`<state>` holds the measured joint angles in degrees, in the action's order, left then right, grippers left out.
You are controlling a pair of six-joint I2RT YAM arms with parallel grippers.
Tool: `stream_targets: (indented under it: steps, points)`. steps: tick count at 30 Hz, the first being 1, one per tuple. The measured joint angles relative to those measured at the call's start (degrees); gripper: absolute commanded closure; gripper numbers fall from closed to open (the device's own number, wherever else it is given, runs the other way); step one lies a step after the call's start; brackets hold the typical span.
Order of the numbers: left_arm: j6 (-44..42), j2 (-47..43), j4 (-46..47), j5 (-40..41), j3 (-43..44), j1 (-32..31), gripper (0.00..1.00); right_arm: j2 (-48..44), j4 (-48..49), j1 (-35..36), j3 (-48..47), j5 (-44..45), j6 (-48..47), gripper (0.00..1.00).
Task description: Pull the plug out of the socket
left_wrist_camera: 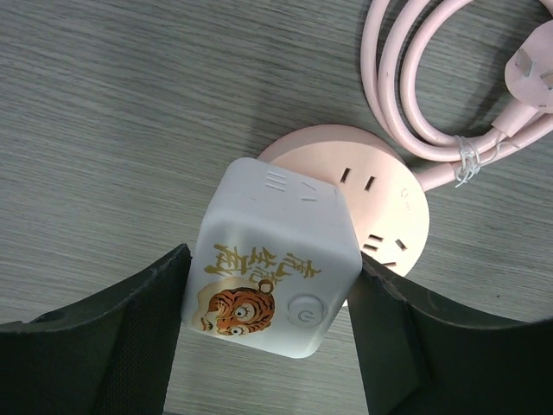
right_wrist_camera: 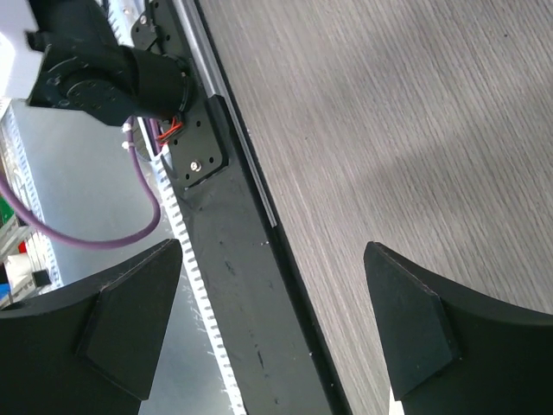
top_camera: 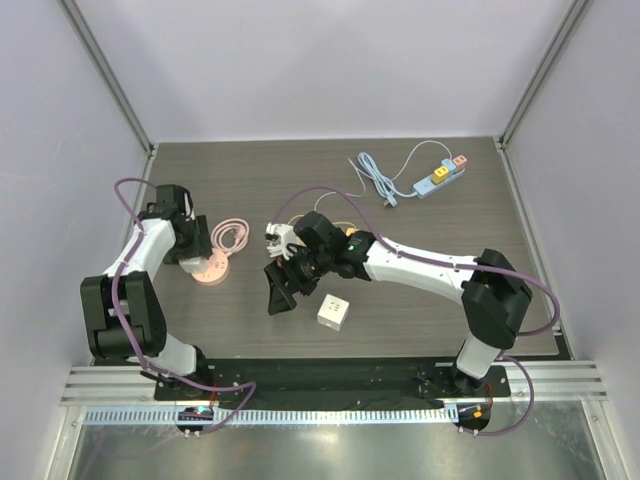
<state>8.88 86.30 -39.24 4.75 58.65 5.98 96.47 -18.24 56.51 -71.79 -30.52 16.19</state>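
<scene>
Plug [left_wrist_camera: 275,259], white cube, sits in pink socket [left_wrist_camera: 393,203] near worktop [left_wrist_camera: 95,95] left edge; my left pincer [left_wrist_camera: 268,298] pinches its sides. My right pincer [right_wrist_camera: 272,290] spread, empty.

A small white plastic cube [top_camera: 333,311] is seen centrally; a pale blue power strip [top_camera: 440,176] is laid far right.

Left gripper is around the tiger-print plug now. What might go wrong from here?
Nothing holds the pink socket: the right gripper is open, away from it, so it may lift with the white plug. The left gripper holds only the plug's rounded sides, so it may slip. The socket's coiled cable could drag along.
</scene>
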Motion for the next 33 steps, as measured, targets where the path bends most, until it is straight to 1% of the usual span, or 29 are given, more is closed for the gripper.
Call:
stream_targets:
  steps: [2, 3, 5, 6, 7, 8, 9, 11, 12, 14, 15, 16, 17, 18, 20, 24, 28, 33]
  points:
    - [1.3, -0.2, 0.2, -0.1, -0.3, -0.2, 0.34, 1.3, 0.0, 0.0, -0.8, 0.4, 0.6, 0.08]
    - [1.8, -0.6, 0.3, -0.2, -0.6, -0.4, 0.37, 2.4, 0.2, -0.1, -1.5, 0.6, 0.9, 0.09]
    - [3.3, -1.9, 0.6, -0.3, -1.9, -0.5, 0.41, 4.8, 0.4, -0.4, -3.7, 1.1, 2.3, 0.1]
    - [4.3, -2.9, 0.6, -0.3, -2.7, -0.7, 0.46, 6.2, 0.8, -0.6, -4.9, 1.3, 3.3, 0.11]
    - [5.0, -3.7, 0.4, -0.3, -3.4, -0.7, 0.49, 7.6, 1.2, -0.8, -6.1, 1.4, 4.3, 0.13]
    - [6.0, -4.8, 0.1, -0.2, -4.2, -0.8, 0.51, 9.0, 2.1, -1.2, -7.2, 1.3, 5.7, 0.14]
    - [6.9, -5.8, -0.5, -0.2, -4.7, -0.9, 0.56, 10.5, 3.4, -1.7, -8.2, 1.0, 7.3, 0.17]
    - [8.0, -7.4, -1.7, 0.3, -5.4, -1.0, 0.61, 13.5, 6.3, -2.9, -10.0, 0.2, 10.6, 0.25]
    - [8.8, -8.3, -2.5, 0.7, -5.5, -1.1, 0.66, 15.1, 7.6, -3.5, -11.1, -0.2, 12.4, 0.3]
    - [9.8, -9.5, -3.6, 1.3, -5.5, -1.2, 0.72, 18.7, 10.2, -4.6, -13.8, -1.0, 15.6, 0.33]
    - [10.3, -9.9, -4.0, 1.7, -5.5, -1.3, 0.78, 20.9, 11.4, -5.0, -15.6, -1.3, 17.2, 0.36]
    - [10.7, -10.3, -4.5, 2.1, -5.5, -1.4, 0.8, 22.9, 12.3, -5.4, -17.2, -1.6, 18.5, 0.39]
    - [11.3, -10.5, -5.1, 2.5, -5.5, -1.5, 0.83, 25.0, 13.2, -5.7, -19.0, -1.9, 19.8, 0.4]
    - [11.9, -10.6, -5.7, 2.8, -5.4, -1.6, 0.94, 26.9, 13.9, -6.0, -20.6, -2.0, 21.0, 0.42]
    - [13.0, -10.7, -6.6, 3.6, -5.4, -1.8, 0.99, 30.7, 15.7, -6.3, -23.7, -2.3, 23.5, 0.42]
    - [14.8, -10.7, -8.0, 4.3, -5.4, -2.0, 1.0, 36.7, 19.5, -6.3, -27.8, -3.2, 27.9, 0.37]
    - [16.3, -11.0, -8.5, 4.5, -5.5, -2.3, 1.0, 40.2, 22.7, -6.0, -28.2, -4.2, 31.4, 0.38]
    - [18.0, -13.2, -8.5, 4.5, -6.0, -3.0, 1.0, 42.5, 24.0, -5.1, -28.5, -4.1, 33.2, 0.39]
